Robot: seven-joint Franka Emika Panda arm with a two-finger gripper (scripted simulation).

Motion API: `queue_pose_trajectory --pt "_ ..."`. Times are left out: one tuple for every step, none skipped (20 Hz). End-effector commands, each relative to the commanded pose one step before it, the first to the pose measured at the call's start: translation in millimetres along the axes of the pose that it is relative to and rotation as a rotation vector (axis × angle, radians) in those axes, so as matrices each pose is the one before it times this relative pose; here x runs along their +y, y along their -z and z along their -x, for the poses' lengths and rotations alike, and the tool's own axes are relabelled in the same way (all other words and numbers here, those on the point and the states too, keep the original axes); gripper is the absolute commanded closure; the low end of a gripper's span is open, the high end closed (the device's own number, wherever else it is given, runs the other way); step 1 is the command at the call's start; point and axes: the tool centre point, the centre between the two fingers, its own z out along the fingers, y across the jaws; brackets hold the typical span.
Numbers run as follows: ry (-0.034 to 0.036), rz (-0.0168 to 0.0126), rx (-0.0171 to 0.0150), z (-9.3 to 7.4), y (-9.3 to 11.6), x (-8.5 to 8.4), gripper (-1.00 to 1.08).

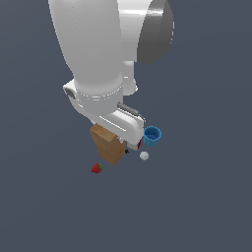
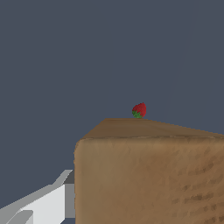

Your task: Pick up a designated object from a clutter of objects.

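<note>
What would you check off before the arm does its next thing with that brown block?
1. Right target: the gripper is at the wooden block, not another item. Ok.
2. Fingers on both sides of the block: the wrist view shows one finger beside the block; the other is out of sight. Cannot tell.
3. Grip closed firmly: the contact is hidden behind the hand. Cannot tell.
4. Strawberry out of the way: it lies apart from the block. Ok.
5. Blue cup and white ball clear: both sit close to the hand, on the exterior view's right. Cannot tell.
</note>
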Motion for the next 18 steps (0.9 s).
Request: queue_pose_trajectory --pt "0.00010 -0.00520 0.00823 1.07 34.25 9.21 1.08" --pt "0.00000 0.00000 0.00000 0.52 11.15 3.61 1.08" --pt "0.00000 0.00000 0.00000 0.46 10.80 3.48 1.08" --pt "0.00000 0.00000 0.00000 0.40 10.40 3.33 1.08" --pt "0.00000 0.00000 0.00000 0.34 9.94 3.17 1.08" --pt "-0.00022 -0.00003 0.00043 0.37 9.64 3.11 1.08" --pt "0.00000 0.00000 0.00000 0.21 8.73 2.75 1.08" --pt "0.00000 0.00000 0.00000 0.14 8.05 2.52 1.08" --pt "0.00000 0.00000 0.00000 0.09 7.40 2.30 1.08" --pt "0.00000 0.00000 0.00000 0.04 6.76 2.08 1.08" --pt "0.00000 0.00000 0.00000 0.00 6.14 1.88 1.08" --pt "0.00000 0.00000 0.00000 -0.04 5.53 1.67 1.08" --pt "0.00021 0.00041 0.00052 0.21 5.10 1.19 1.08" --pt "0.00000 0.00000 0.00000 -0.10 4.35 1.29 1.08" --pt "0.00000 0.00000 0.00000 -0.13 3.79 1.11 1.08" --pt "0.00000 0.00000 0.00000 -0.14 3.24 0.93 1.08" --pt "0.00000 0.00000 0.00000 -0.15 2.70 0.76 1.08" --pt "0.00000 0.00000 0.00000 -0.14 2.17 0.61 1.08"
